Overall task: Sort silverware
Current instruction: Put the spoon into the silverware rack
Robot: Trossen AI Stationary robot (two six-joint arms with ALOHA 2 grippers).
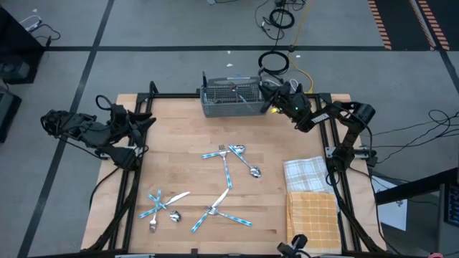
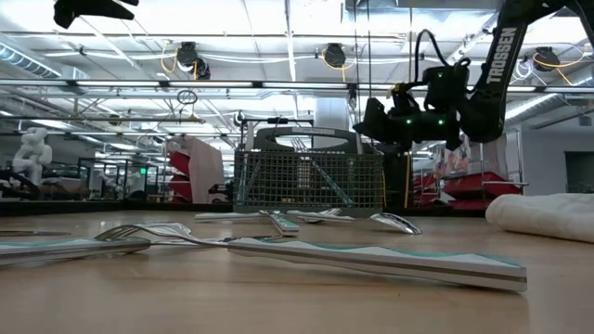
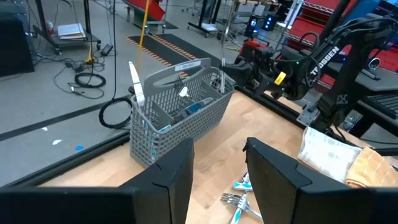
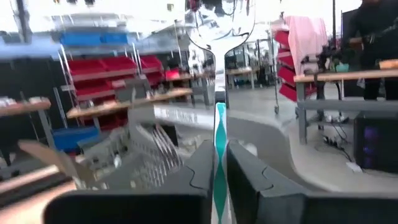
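Observation:
Silverware with teal handles lies scattered on the wooden table, in a group at the middle (image 1: 231, 159) and others near the front (image 1: 166, 204) (image 1: 219, 212). The grey mesh caddy (image 1: 229, 99) stands at the far edge and holds some pieces. My right gripper (image 1: 270, 93) hovers at the caddy's right end, shut on one teal-handled piece (image 4: 219, 124) whose shiny head looks like a spoon's. My left gripper (image 3: 217, 180) stands open and holds nothing, raised over the table's left edge (image 1: 143, 129). My right gripper pinches the piece's teal handle (image 4: 219, 163) between its two fingers. The fingers come about level from the table's right side. The piece stands upright across the fingertips with its silver head (image 4: 219, 28) uppermost.
A white checked towel (image 1: 307, 172) and a yellow one (image 1: 313, 215) lie at the table's right front. The black frame rails run along the table's left and right sides. Bare wood shows between the caddy and the middle group.

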